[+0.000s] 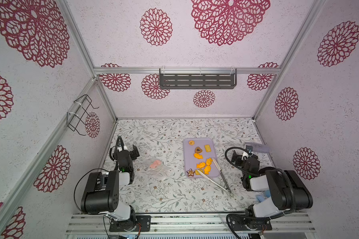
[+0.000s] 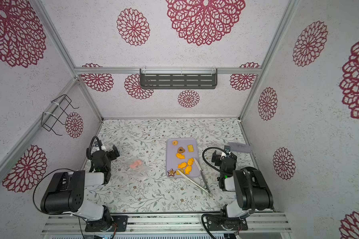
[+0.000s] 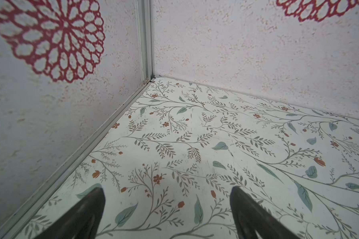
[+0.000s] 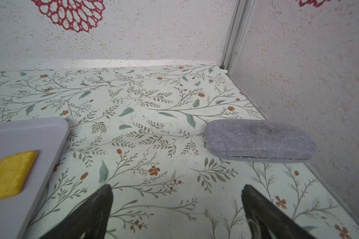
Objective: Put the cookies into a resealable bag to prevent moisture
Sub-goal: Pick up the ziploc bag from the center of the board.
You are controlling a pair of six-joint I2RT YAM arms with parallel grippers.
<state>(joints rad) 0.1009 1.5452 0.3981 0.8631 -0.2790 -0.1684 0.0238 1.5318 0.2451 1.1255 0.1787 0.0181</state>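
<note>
The cookies (image 1: 200, 165) (image 2: 182, 165) all lie on the lavender tray (image 1: 189, 163) (image 2: 171, 161), none of them in the bag. A round one sits by the tray's far corner, a brown heart (image 1: 198, 149) and a yellow rectangle (image 1: 207, 148) lie just nearer, and orange fish shapes cluster toward the tray's near end, with a brown star (image 1: 190, 172) at its near corner. The right wrist view catches that yellow rectangle (image 4: 10, 175) on a corner of the tray (image 4: 19, 132). Metal tongs (image 1: 211, 180) (image 2: 193, 181) lie spread in a V. Their white tips rest over the tray's near end beside the fish, and their joined end lies on the table just off the tray's near edge. The resealable bag (image 1: 155, 166) (image 2: 138, 167) lies crumpled on the floral table (image 1: 174, 196), apart from the tray on the left arm's side. A pinkish shape shows through the plastic, though what it is cannot be told. The left gripper (image 3: 167, 189) is beyond the bag from the tray, its jaws wide apart with only bare table between them. The right gripper (image 4: 177, 186) is on the tray's other side, a little way off from its middle, with its jaws likewise spread and holding nothing. A grey fabric case (image 4: 259, 140) (image 1: 257, 147) lies farther out from the tray on that side, by the wall.
</note>
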